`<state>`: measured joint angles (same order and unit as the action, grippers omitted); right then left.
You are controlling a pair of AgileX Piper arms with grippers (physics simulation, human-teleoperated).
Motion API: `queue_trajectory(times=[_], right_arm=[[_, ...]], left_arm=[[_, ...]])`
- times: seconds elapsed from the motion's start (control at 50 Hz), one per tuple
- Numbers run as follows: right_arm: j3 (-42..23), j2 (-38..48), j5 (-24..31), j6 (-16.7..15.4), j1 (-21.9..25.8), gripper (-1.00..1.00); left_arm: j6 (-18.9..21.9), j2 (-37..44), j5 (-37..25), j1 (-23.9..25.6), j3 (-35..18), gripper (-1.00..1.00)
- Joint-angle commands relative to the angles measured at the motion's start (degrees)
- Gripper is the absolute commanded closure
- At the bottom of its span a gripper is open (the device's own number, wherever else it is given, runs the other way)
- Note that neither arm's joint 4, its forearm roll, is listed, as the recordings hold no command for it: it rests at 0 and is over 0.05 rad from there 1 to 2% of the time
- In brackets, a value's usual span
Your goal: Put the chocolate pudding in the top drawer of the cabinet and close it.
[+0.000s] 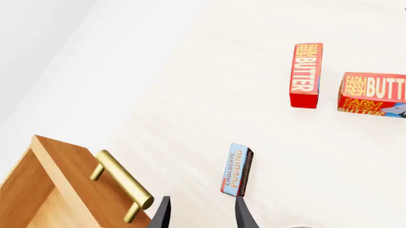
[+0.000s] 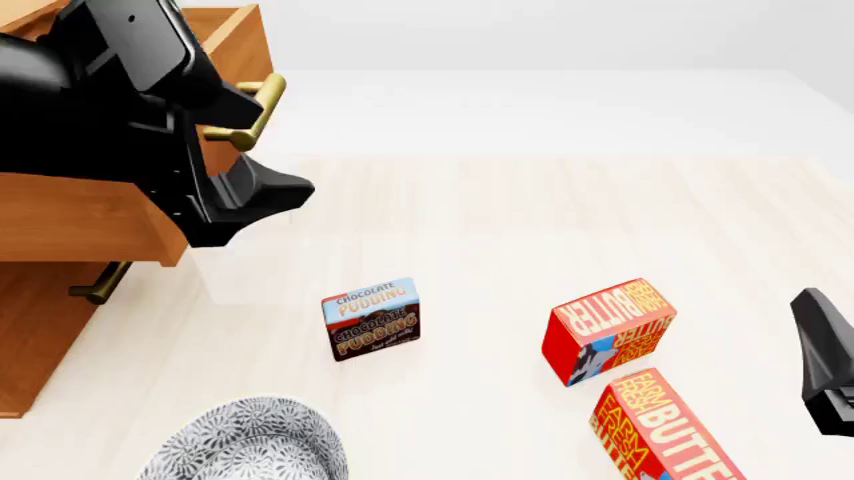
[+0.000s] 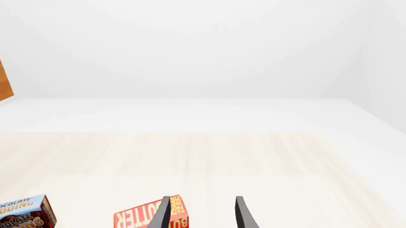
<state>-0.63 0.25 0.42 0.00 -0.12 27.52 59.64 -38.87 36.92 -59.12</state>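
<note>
The chocolate pudding [image 2: 371, 318] is a small box with a light blue top and a dark brown bottom, standing on the table right of the cabinet [image 2: 38, 340]. It also shows in the left wrist view [image 1: 236, 169] and at the edge of the right wrist view [image 3: 22, 213]. The top drawer [image 2: 80, 218] is pulled out, with its brass handle [image 2: 254, 110] toward the table. My left gripper [image 2: 274, 190] is open and empty, just off the handle [image 1: 120, 185] and above and left of the pudding. My right gripper [image 2: 827, 360] is open and empty at the right edge.
Two red butter boxes [image 2: 607, 328] [image 2: 667, 430] lie right of the pudding, near the right gripper. A grey patterned bowl [image 2: 247, 445] sits at the front, below the pudding. A lower drawer's brass handle [image 2: 100, 283] sticks out under the open drawer.
</note>
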Motion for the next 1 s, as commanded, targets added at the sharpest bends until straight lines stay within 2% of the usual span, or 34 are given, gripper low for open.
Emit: queue_trajectory(times=[0.02,0.18,0.3,0.42,0.48,0.66,0.7,1.0], right_arm=[[0.16,0.06,-0.16,0.07,0.01,-1.00],[0.15,0.05,-0.17,0.07,0.02,-1.00],[0.16,0.05,-0.16,0.08,0.01,-1.00],[0.16,0.05,-0.17,0.10,0.01,-1.00],[0.16,0.06,-0.16,0.07,0.02,-1.00],[0.16,0.05,-0.16,0.08,0.01,-1.00],[0.15,0.05,-0.16,0.07,0.00,-1.00],[0.16,0.05,-0.16,0.09,0.01,-1.00]], left_arm=[[0.51,2.41,3.27,-1.86,2.17,-1.00],[0.53,3.69,4.59,-1.93,2.20,-1.00],[2.71,3.65,7.24,-2.84,4.95,-1.00],[2.25,6.33,9.31,-2.29,5.41,-1.00],[-0.78,9.16,9.10,-0.19,3.33,-1.00],[0.18,10.62,11.93,0.51,5.24,-1.00],[-0.87,12.46,12.45,1.70,4.51,-1.00],[-1.34,15.79,16.08,1.48,6.52,-1.00]])
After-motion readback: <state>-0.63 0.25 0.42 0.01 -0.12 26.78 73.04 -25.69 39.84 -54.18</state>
